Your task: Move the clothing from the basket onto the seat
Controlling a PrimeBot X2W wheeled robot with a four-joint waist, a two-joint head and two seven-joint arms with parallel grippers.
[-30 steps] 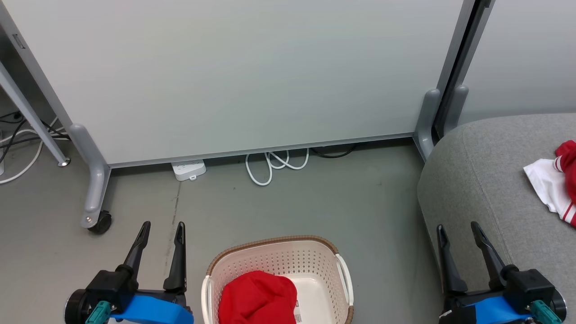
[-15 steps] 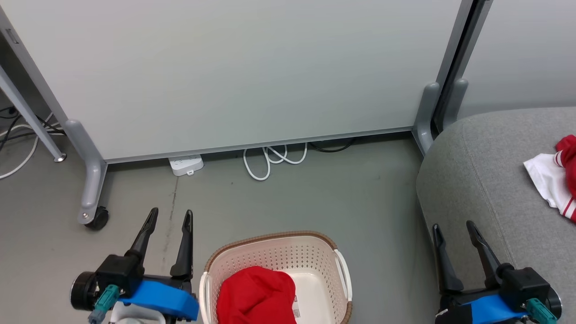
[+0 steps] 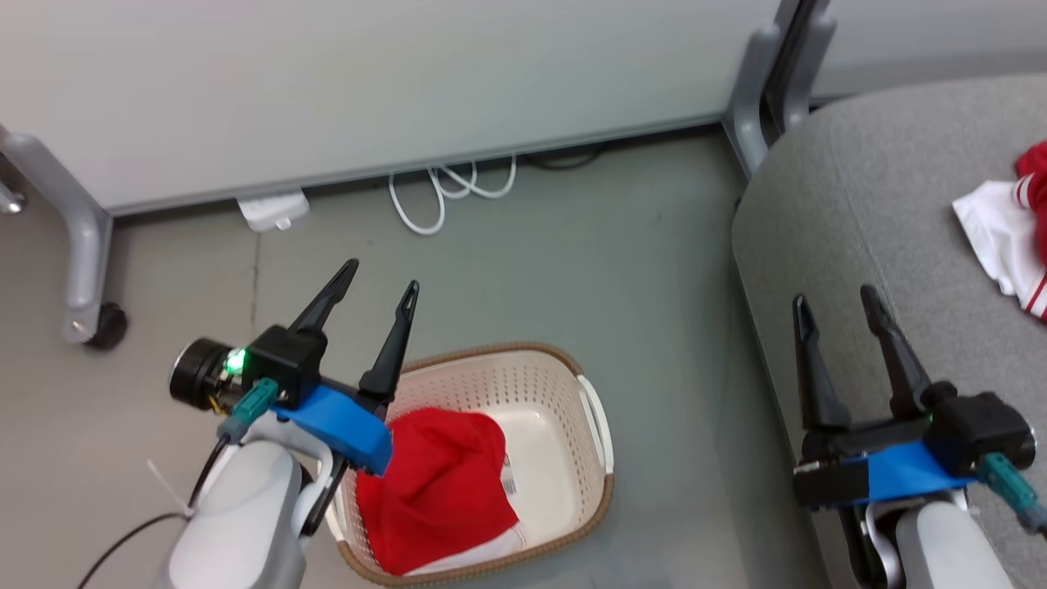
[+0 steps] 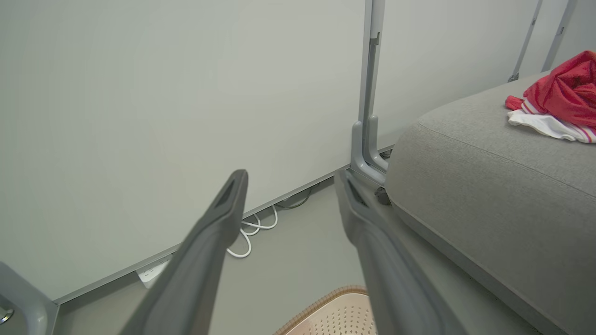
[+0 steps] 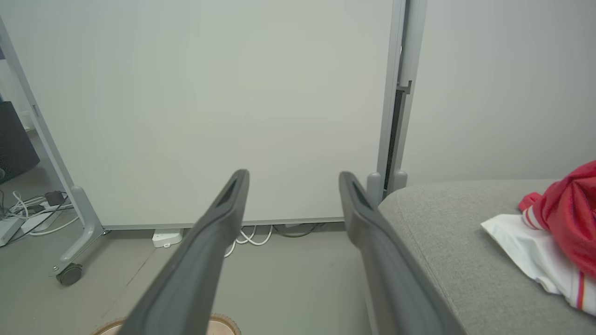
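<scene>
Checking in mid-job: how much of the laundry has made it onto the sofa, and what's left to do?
Done: one red-and-white garment lies on the sofa. In hand: nothing. The left gripper hovers open at the left side of the basket, and the right gripper is open at the sofa's edge. Left: the red garment in the basket needs lifting out and placing on the sofa.
</scene>
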